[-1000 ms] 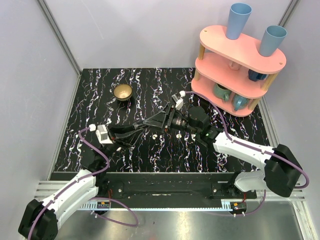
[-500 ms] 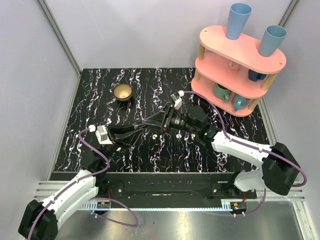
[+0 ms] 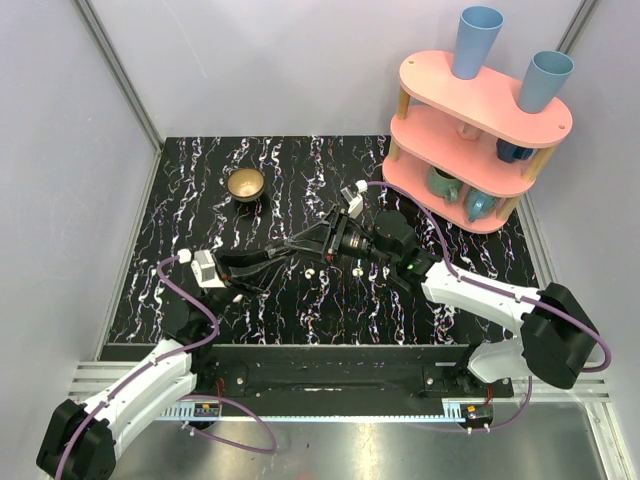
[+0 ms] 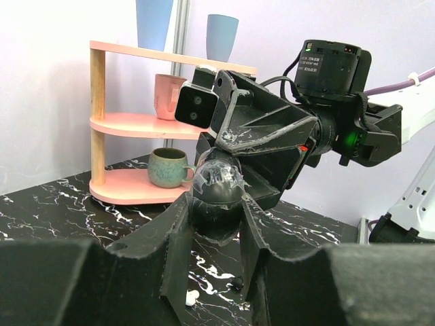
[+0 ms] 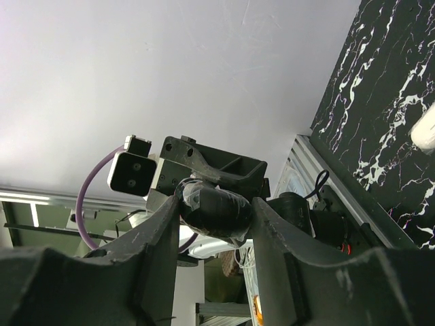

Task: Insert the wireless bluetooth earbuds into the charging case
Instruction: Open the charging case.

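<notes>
Left wrist view has the left hand's fingers against the right hand's taped fingertips, a rounded, pebble-shaped thing that reads dark and glossy here, with whitish scuffs on its upper face; the white charging case lies on the counter (image 3: pixel 200 190), not held. From the opposite side the right hand (image 5: pixel 216 210) meets the left, and its own wrist view shows its fingers (image 5: pixel 160 231) set against the left hand's taped fingertips, with no case between the hands. From above, the case lies by the left hand and the two hands meet tip to tip, near the middle of the black, white-veined counter. Tiny white earbuds (image 3: pixel 311 272) lie loose on the counter to the right of the case, outside it and apart from both hands; a small dark piece (image 4: pixel 236 282) lies beside one of them. Beyond the case stands a brass bowl (image 3: pixel 245 184). Far-right of the case stands a pink three-tier shelf (image 3: pixel 450 85) with two blue cups (image 3: pixel 477 40) on top, a pink mug (image 4: pixel 168 95) on its middle tier and a green mug (image 4: pixel 166 166) on its lowest
</notes>
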{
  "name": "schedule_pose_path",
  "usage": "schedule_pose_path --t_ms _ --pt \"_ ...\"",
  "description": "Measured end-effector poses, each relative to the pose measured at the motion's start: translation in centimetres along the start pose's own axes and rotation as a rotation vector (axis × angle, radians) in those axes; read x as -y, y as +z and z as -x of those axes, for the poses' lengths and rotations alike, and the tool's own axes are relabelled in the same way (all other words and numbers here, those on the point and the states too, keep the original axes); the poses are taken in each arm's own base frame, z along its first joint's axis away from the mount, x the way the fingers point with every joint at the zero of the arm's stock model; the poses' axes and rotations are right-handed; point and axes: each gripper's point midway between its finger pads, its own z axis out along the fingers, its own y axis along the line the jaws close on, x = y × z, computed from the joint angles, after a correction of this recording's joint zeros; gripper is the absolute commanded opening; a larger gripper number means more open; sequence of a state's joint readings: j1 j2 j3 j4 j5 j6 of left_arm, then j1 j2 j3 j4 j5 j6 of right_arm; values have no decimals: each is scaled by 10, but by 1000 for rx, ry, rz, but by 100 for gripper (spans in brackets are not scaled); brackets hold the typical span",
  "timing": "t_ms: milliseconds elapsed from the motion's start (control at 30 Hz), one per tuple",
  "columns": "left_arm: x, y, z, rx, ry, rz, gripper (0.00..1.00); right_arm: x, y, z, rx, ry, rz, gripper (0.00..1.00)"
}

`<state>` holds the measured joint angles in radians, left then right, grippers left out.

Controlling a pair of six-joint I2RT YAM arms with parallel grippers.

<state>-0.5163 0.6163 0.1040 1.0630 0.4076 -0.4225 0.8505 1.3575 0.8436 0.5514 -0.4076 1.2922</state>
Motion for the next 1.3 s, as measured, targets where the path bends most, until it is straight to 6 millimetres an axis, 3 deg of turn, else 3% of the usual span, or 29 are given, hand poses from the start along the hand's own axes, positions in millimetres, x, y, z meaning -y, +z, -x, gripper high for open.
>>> schedule_pose_path --t_ms 400,533,600,733,867,1000,1167,1300 --pt "-1 0 -3 -14 -7 5 10 3 0 1 1 -20 -7 21" --pt "-2 0 -5 -20 -9 9 1 3 0 2 1 -36 -17 22" --pt "-2 1 -4 -20 -9 8 0 3 0 2 2 -44 -20 27" --pt "-2 1 -4 -22 -7 4 0 3 -1 2 3 -56 -19 68" --pt "-1 0 -11 -48 -17 2 0 3 -3 -1 -9 -117 -25 84" --pt "0 -2 -15 -67 -24 1 0 2 -12 5 17 -238 -88 85" --pt "4 -3 -9 -52 -8 -13 0 -21 -35 23 83 -508 -144 85" --pt "10 -4 -7 -52 3 -48 0 -23 -46 32 84 -664 -216 84"
